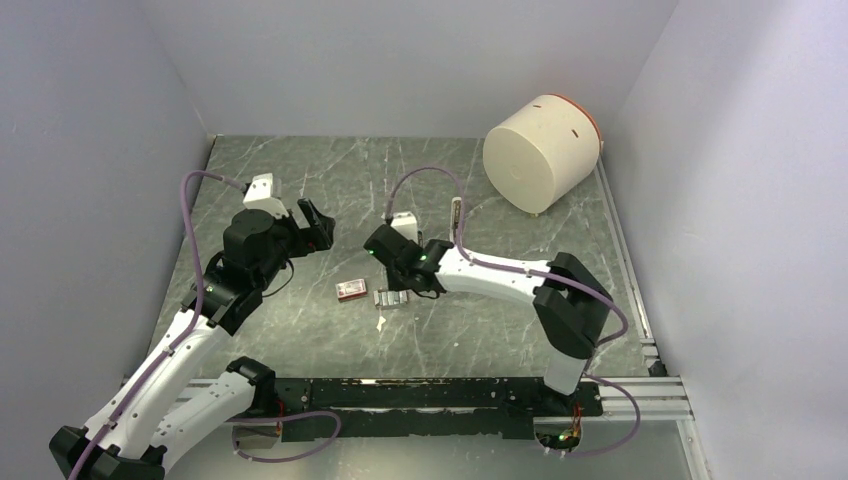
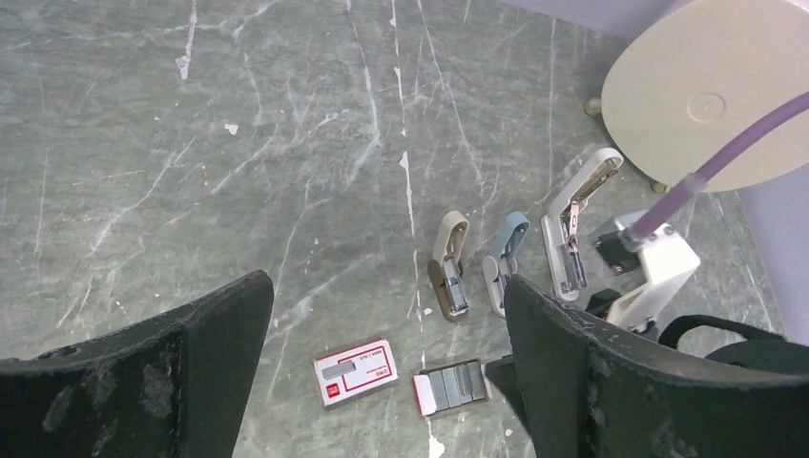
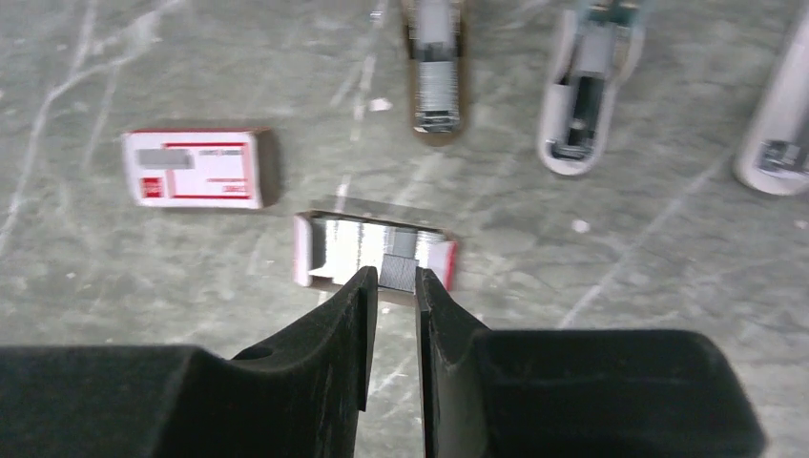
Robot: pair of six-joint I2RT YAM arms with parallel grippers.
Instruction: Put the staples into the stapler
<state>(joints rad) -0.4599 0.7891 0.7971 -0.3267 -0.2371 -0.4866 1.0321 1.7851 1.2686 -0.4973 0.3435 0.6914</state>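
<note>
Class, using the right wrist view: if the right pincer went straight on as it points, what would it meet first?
The staples: the right pincer seems to pinch one strip of that block. Depth is unclear; the table lies just beneath.

3 staplers [image 3: 436,86] cropped, staples [image 3: 348,246] partly hidden

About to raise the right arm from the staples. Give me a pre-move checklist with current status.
1. Right gripper pinched on a strip of the staples: ok.
2. Strip free of the rest of the block: cannot tell.
3. Left gripper open, apart from the staples: ok.
4. Red box beside the staples, not touching: ok.
5. Brown stapler, blue stapler and white stapler hinged open: ok.
6. Brown stapler's channel empty: cannot tell.
</note>
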